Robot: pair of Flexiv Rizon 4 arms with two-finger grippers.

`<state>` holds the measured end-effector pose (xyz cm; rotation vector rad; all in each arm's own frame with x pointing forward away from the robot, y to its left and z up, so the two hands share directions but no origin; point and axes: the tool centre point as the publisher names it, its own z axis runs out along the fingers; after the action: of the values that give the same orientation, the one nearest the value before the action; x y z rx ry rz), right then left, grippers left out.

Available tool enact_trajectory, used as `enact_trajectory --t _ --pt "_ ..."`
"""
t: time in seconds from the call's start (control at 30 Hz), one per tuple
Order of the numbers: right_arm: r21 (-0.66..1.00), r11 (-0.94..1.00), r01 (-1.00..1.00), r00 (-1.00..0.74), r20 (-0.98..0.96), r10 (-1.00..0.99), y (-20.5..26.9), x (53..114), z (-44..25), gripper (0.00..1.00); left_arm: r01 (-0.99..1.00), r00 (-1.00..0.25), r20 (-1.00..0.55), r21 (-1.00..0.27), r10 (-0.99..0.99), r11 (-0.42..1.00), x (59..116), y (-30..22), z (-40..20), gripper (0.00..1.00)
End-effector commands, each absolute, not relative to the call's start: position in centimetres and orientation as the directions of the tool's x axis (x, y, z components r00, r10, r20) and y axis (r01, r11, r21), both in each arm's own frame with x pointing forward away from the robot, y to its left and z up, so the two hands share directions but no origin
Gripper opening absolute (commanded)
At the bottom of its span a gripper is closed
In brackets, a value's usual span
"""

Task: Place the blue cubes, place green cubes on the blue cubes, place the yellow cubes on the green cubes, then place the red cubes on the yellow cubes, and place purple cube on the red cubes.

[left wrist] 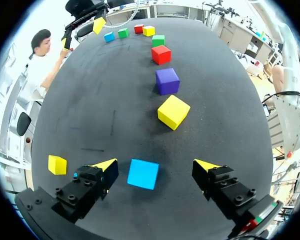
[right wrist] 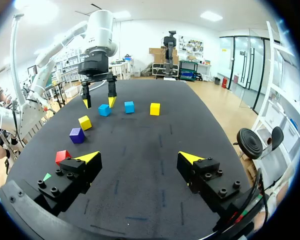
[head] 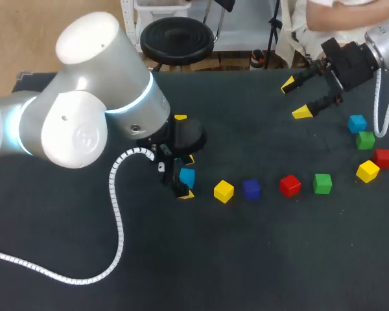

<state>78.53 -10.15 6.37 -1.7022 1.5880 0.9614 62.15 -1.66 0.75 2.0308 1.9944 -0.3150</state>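
Note:
My left gripper [left wrist: 156,165] hangs open, low over the table, with a blue cube [left wrist: 143,174] lying between its fingers, nearer one finger and not clamped. Ahead of it run a yellow cube [left wrist: 173,112], the purple cube [left wrist: 167,81], a red cube [left wrist: 161,54] and a green cube [left wrist: 158,40]. A second blue cube [right wrist: 129,106] and a yellow cube [right wrist: 155,108] sit beside that gripper. My right gripper [head: 295,98] is open and empty above the far right, near a cluster of blue [head: 357,123], green [head: 365,139], red [head: 383,157] and yellow [head: 367,171] cubes.
The dark table [head: 266,259] has bare cloth along its front and between the cube row and my right gripper. My left arm's white cable [head: 120,220] trails over the table's left half.

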Motion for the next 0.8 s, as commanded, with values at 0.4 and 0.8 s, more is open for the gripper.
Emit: enact_trajectory --t 0.4,0.8 --pt "0.040 -0.091 -0.995 0.017 -0.835 -0.550 -10.1 78.4 6.4 1.00 0.998 0.059 -0.265 0.029 0.962 -0.054 63.2 -1.6 0.3 0.82" --pt "0.040 -0.091 -0.995 0.017 -0.835 -0.550 -10.1 78.4 6.4 1.00 0.999 0.022 -0.239 0.034 0.971 -0.015 62.6 -0.6 0.1 0.00"
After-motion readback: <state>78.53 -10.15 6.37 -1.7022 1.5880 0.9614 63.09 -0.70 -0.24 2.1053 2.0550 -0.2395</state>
